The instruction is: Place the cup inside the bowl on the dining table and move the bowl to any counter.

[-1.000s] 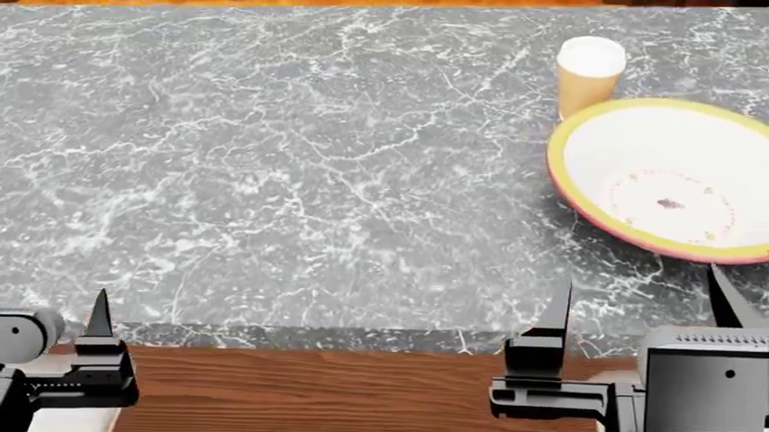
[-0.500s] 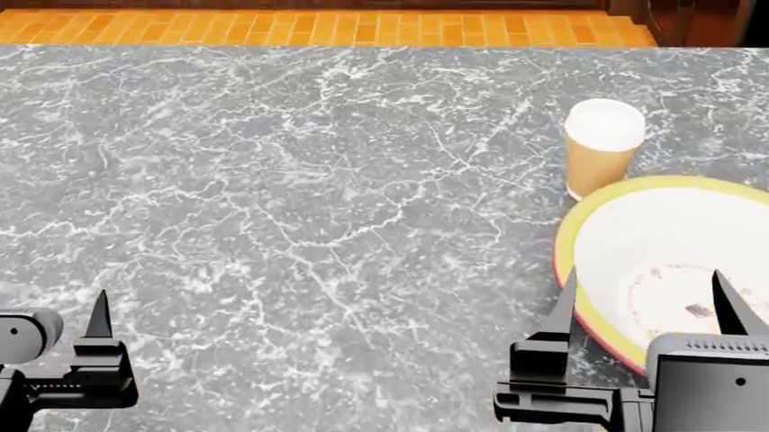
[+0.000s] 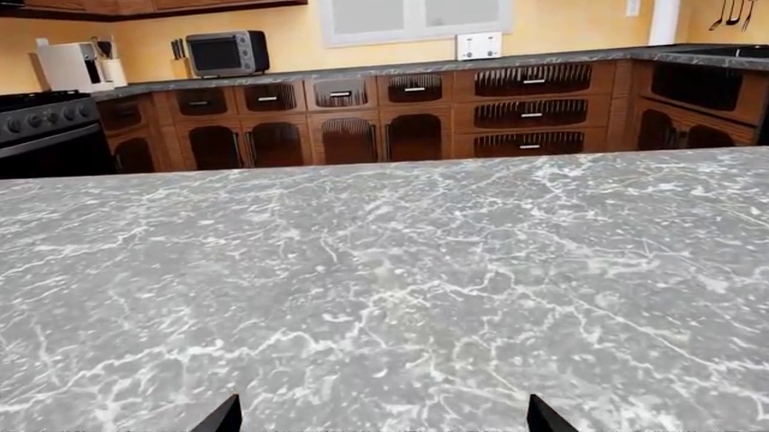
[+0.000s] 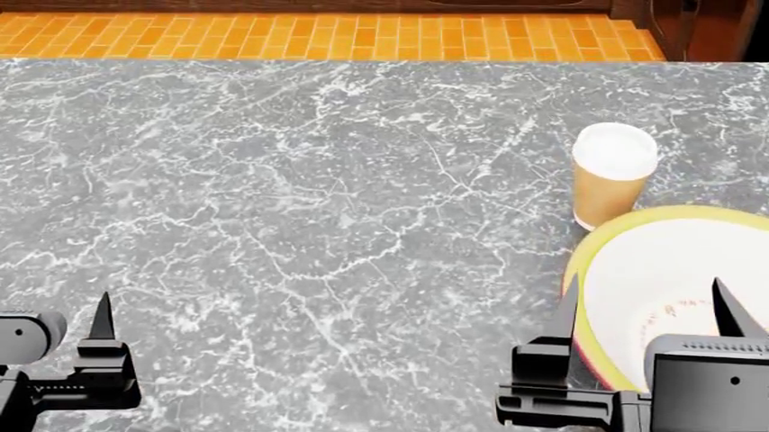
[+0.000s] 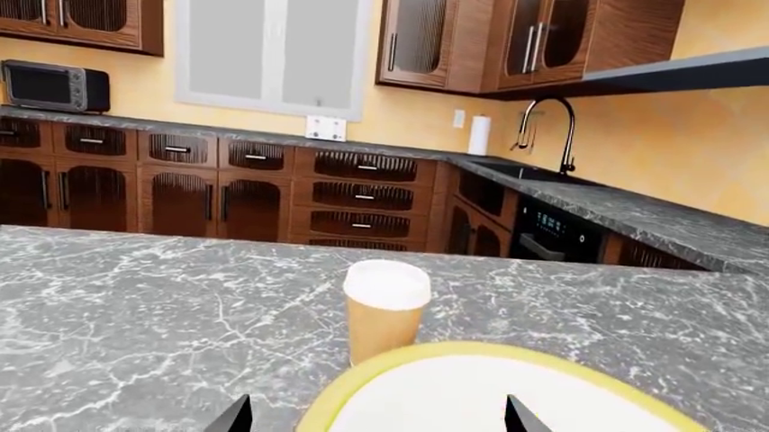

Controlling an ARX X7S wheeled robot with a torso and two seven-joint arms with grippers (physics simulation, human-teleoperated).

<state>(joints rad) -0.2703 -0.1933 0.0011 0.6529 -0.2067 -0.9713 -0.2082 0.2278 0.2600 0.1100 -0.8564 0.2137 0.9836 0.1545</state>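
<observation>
The tan cup (image 4: pixel 613 175) with its white lid stands upright on the grey marble dining table (image 4: pixel 301 198), just beyond the bowl's yellow rim. The bowl (image 4: pixel 673 279) lies at the table's right, partly cut off by the head view's edge. My right gripper (image 4: pixel 646 301) is open and hovers over the bowl's near left part, one finger outside the rim and one over the white inside. In the right wrist view, the cup (image 5: pixel 384 310) stands behind the bowl (image 5: pixel 481 387), ahead of the open right gripper (image 5: pixel 376 416). My left gripper (image 3: pixel 382 416) is open over bare table.
Orange tiled floor (image 4: pixel 324 36) lies past the table's far edge. Dark counters (image 5: pixel 637 211) over wooden cabinets line the far walls, with a sink faucet (image 5: pixel 547 135). On another stretch of counter (image 3: pixel 397 67) stands a toaster oven (image 3: pixel 226 52), with a stove (image 3: pixel 49 112) beside it.
The head view has advanced over the table: the wooden near edge is gone and floor shows beyond. Cup and bowl sit closer, and the right gripper now overlaps the bowl's rim.
</observation>
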